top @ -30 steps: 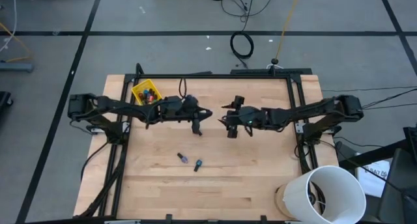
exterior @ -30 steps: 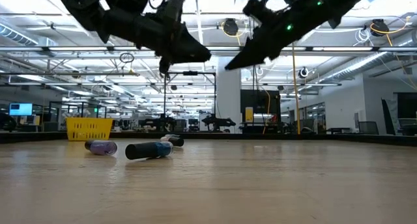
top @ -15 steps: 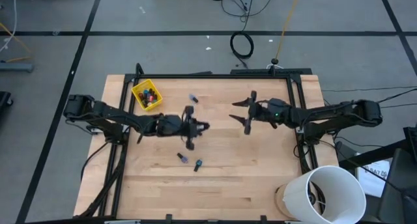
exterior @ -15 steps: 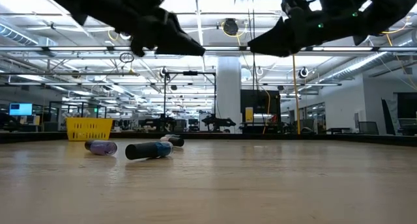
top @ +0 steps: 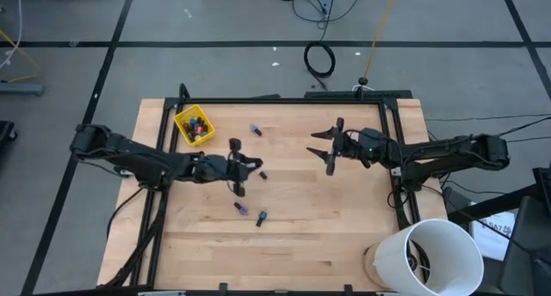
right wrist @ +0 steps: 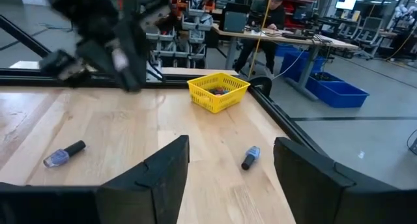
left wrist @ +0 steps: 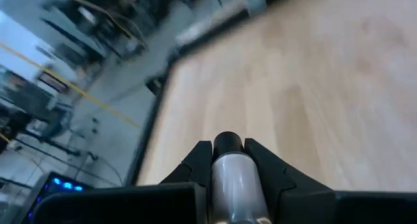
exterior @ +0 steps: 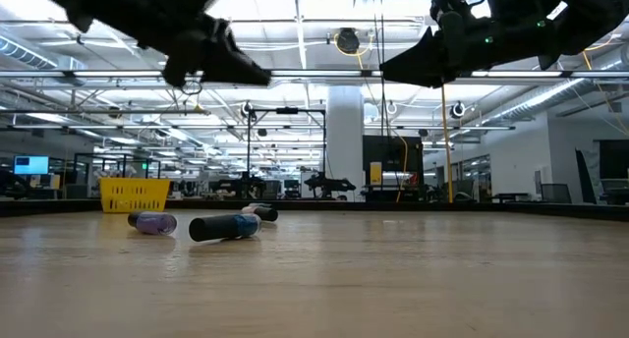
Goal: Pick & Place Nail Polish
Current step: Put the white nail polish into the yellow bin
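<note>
Behind the pale wooden table (top: 327,236), a large workshop with shelving and desks is seen in the low view. At the table's far-left corner stands a small yellow plastic bin (top: 183,121), in which several tiny nail polish bottles (top: 197,127) with dark caps are already gathered, so part of the task is judged done.

Four bottles are left loose on the wood: a pale blue bottle (top: 256,130) lying near the bin, a dark one (top: 262,175) just beside the left gripper, and a purple bottle (top: 241,209) and a blue bottle (top: 261,218) lying close together nearer the front edge; the last two are also seen on their sides in the low view.

A pale, whitish bottle with a dark cap (left wrist: 236,178) is held clamped between the fingers of the left gripper (top: 235,167), as shown in the left wrist view. That gripper is raised above the table, between the bin and the loose pair. It is judged that this bottle has yet to be carried to the bin and dropped.

The right gripper (top: 331,146) is held above the table's right half, its fingers spread and nothing between them. At least five bottles are therefore judged still to be placed.
</note>
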